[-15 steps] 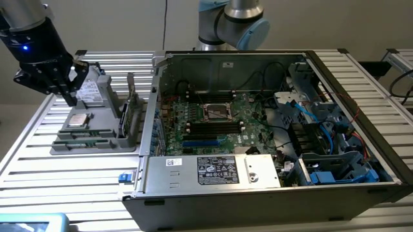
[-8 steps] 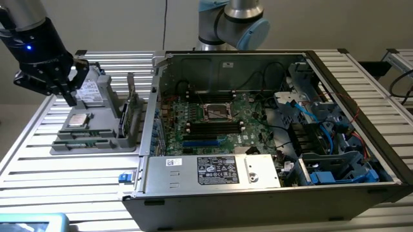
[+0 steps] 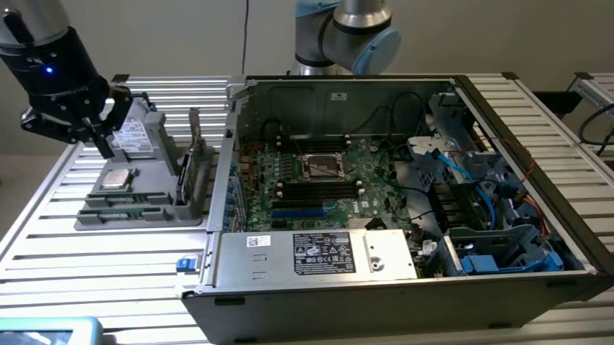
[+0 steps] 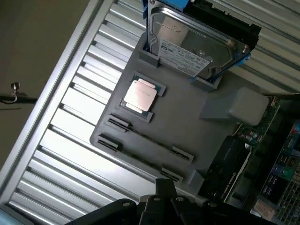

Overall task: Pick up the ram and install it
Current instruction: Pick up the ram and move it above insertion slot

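Pincer (image 3: 101,144) hangs closed with nothing between its fingers, over the near end of the grey parts tray (image 3: 144,215) at the exterior view's left. It is above the tray rather than touching it. In the wrist view the dark fingertips (image 4: 161,199) sit together just off the tray's edge, near the end clips of two long holder slots.

The ram (image 4: 150,139) stands on its thin edge in one of those slots, a narrow dark-green line running between two pairs of grey clips. It is not gripped and lies clear of the fingers. Just beside it on the tray, a square silver processor chip (image 4: 139,96) rests flat in a shallow recess. Beyond the chip, a silver hard drive (image 4: 197,47) leans tilted in a bracket with blue rails. A dark card (image 3: 197,172) stands upright along the tray side nearest the computer.

The open computer case (image 3: 537,144) lies on its side at the exterior view's right of the tray, its green motherboard (image 3: 369,172) facing up. A silver power supply (image 3: 317,251) fills the case's near corner. Everything rests on a slatted aluminium table (image 3: 96,287).
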